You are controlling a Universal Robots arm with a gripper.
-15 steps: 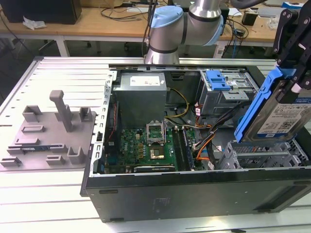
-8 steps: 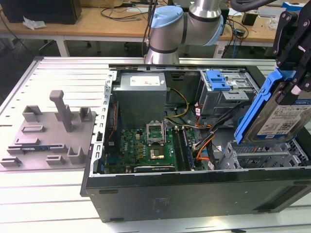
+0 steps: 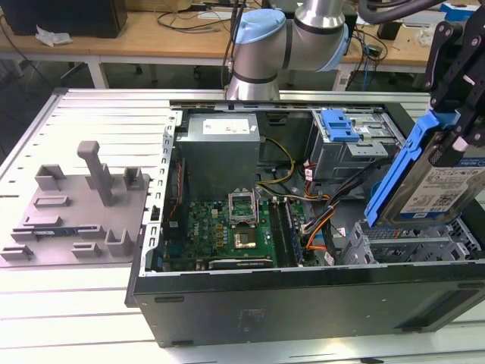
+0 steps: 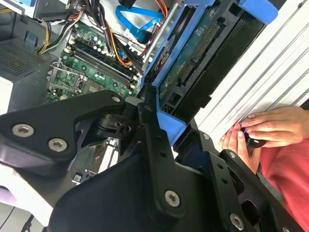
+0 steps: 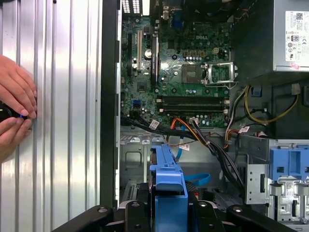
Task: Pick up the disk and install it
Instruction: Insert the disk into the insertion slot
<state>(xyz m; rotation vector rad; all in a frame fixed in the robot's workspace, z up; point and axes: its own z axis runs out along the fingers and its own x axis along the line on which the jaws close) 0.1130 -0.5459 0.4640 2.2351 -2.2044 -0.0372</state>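
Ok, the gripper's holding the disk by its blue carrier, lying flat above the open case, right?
Not flat. The exterior view shows the disk tilted steeply, nearly on edge. The gripper does hold it by its blue carrier above the open case.

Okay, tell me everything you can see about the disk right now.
The disk is a flat silver-grey hard drive with a white-and-blue label, framed by a bright blue plastic carrier. The gripper is shut on its upper end, holding it steeply tilted in the air above the grey drive cage, at the exterior view's right of the open computer case. The second wrist view shows its dark green circuit-board underside. It is not seated yet.
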